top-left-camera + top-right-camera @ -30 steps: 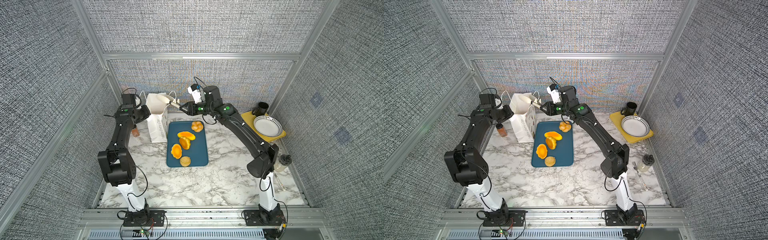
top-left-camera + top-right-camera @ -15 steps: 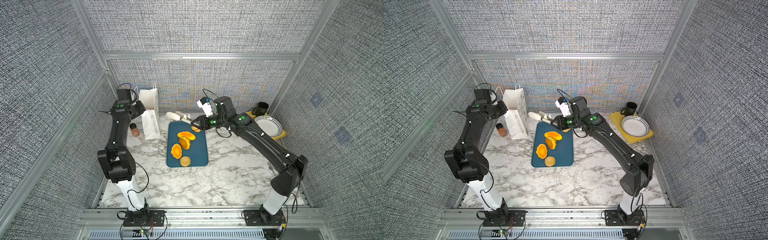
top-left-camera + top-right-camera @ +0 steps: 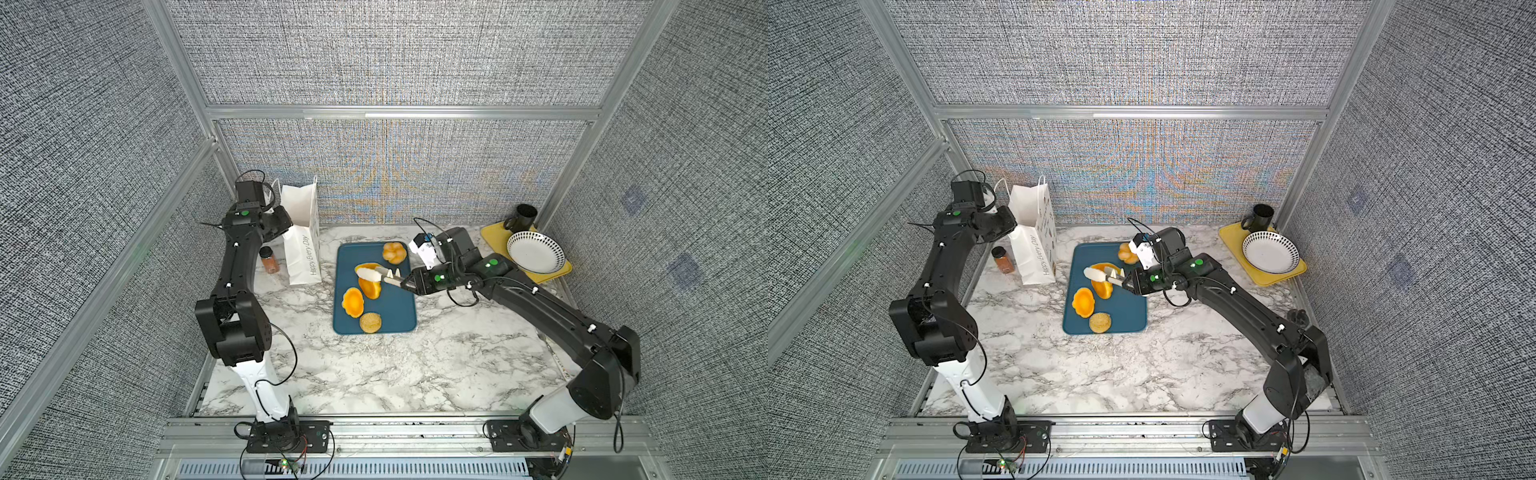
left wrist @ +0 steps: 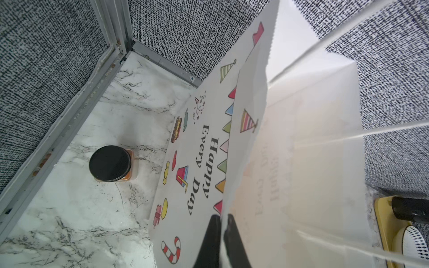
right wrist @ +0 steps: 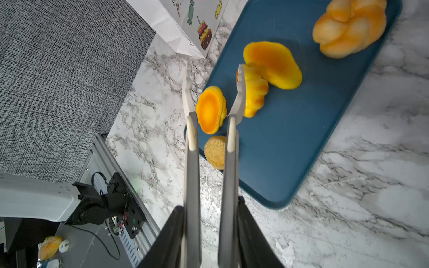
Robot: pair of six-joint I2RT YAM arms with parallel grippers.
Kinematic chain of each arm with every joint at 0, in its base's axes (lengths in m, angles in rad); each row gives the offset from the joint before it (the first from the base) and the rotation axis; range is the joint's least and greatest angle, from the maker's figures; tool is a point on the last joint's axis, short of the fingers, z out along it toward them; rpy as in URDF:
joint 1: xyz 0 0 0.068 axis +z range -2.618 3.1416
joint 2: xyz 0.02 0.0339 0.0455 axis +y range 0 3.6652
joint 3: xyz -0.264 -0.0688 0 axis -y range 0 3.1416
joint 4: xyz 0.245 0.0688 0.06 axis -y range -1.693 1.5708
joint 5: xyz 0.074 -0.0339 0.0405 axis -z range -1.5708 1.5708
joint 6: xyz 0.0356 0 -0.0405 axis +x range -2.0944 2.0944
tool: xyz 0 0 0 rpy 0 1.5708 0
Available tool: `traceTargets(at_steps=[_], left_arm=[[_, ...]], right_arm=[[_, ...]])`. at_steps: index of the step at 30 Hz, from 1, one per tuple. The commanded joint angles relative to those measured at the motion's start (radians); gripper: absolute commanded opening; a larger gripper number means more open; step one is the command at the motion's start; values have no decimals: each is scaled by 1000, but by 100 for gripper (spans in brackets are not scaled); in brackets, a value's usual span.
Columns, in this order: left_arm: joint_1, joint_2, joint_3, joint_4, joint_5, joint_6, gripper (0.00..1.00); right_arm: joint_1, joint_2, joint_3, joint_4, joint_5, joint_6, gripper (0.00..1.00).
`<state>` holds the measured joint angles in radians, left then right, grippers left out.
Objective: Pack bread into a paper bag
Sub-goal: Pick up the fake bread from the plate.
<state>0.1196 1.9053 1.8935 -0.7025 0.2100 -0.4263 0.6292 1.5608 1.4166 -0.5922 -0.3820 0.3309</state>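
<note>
Upright paper bag (image 3: 301, 253), bread (image 3: 352, 302) nearby

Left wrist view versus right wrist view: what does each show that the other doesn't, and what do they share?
Only the left wrist view: the left gripper shut on the paper bag at its edge, the "Happy Every Day" lettering, a black-lidded spice jar, and a corner of the yellow tray. Only the right wrist view: the right gripper holding tongs, their tips apart, and the blue tray carrying five pieces of bread. Both: the paper bag's printed side and the marble table.
</note>
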Motion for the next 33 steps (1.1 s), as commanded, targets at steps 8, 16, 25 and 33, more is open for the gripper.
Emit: traceTargets(at_steps=[8,16,25,33], left_arm=[[0,-23,-30,29,25,12,2],[-1,-41,-64,37,23,17,2],[0,-39,-70,49,40,12,2],[0,-38,-71,47,40,20,2]], right_arm=[[12,-8,-84,56,-29,20,38],[27,-67,-144,17,-16,45,38],[28,-102,-209,2,-10,69,38],[28,-107,-253,9,-34,83,38]])
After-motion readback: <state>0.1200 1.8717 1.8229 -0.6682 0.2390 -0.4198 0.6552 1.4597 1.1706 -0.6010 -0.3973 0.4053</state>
